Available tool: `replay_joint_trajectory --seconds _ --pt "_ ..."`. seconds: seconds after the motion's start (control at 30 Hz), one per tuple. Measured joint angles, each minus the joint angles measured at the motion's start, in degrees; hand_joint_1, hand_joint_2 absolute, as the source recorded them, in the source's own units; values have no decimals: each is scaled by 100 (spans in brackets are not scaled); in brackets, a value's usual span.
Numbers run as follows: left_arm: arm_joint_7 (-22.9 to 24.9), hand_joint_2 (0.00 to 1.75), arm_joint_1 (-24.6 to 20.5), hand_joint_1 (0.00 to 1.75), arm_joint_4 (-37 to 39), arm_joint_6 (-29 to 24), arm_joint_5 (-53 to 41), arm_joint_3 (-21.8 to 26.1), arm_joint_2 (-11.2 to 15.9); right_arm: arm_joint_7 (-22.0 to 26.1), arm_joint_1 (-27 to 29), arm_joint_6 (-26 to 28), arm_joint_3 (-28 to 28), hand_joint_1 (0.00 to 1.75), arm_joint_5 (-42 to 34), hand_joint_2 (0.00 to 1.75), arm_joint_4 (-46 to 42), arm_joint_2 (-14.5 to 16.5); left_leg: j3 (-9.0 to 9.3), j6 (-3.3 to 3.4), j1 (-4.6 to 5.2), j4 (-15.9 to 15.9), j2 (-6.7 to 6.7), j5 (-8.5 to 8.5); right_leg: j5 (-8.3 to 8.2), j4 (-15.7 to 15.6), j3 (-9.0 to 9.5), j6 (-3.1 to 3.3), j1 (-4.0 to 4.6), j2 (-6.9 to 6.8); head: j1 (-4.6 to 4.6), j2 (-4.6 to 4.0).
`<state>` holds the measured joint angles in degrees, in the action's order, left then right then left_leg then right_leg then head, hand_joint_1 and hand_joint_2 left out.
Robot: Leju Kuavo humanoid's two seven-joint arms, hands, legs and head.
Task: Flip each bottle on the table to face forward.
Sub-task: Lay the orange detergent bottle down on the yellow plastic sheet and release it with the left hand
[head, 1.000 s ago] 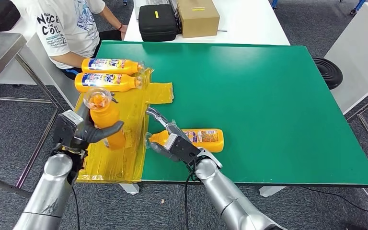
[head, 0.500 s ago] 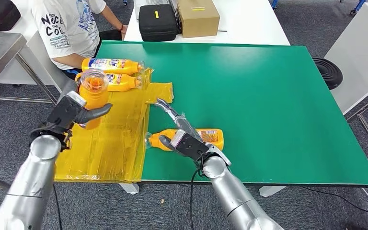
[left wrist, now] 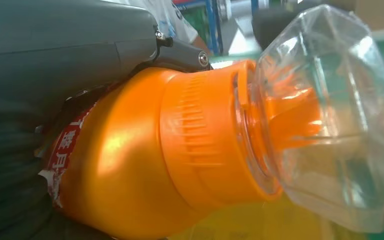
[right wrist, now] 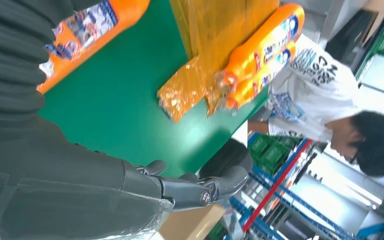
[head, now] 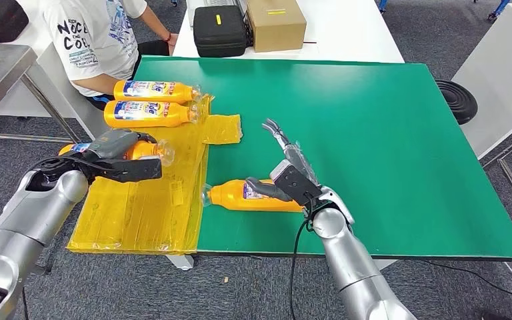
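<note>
L hand [head: 117, 157] grips a bottle [head: 143, 151] lying sideways over the yellow sheet [head: 167, 200], clear cap [left wrist: 325, 115] toward table centre. R hand [head: 292, 179] spread wide, holding nothing, over a 2nd bottle [head: 240, 197] lying on the green table [head: 387, 133]. 2 more bottles [head: 150, 101] lie side by side at the far-left edge, nr a seated person [head: 93, 33].

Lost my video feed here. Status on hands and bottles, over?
Left robot hand grips a bottle lying sideways over the yellow sheet. Right robot hand open above the bottle on green. Nothing blocking.
</note>
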<state>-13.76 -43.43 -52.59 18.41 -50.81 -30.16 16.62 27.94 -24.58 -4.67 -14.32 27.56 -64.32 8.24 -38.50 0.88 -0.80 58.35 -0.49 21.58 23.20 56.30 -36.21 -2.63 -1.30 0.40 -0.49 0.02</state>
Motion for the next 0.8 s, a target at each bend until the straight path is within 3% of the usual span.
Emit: replay_joint_trajectory --seconds 0.3,0.8 --pt "-178 175 -435 175 924 219 180 -762 -52 -123 161 89 296 0 7 175 -254 -153 0 0 0 0 1 0 0 0 0 0 1 4 1 0" --pt "-66 175 -586 175 1687 238 619 -1321 -232 -156 162 114 452 0 35 175 -182 -227 -1 0 0 0 1 0 0 1 1 0 0 3 -1 0"
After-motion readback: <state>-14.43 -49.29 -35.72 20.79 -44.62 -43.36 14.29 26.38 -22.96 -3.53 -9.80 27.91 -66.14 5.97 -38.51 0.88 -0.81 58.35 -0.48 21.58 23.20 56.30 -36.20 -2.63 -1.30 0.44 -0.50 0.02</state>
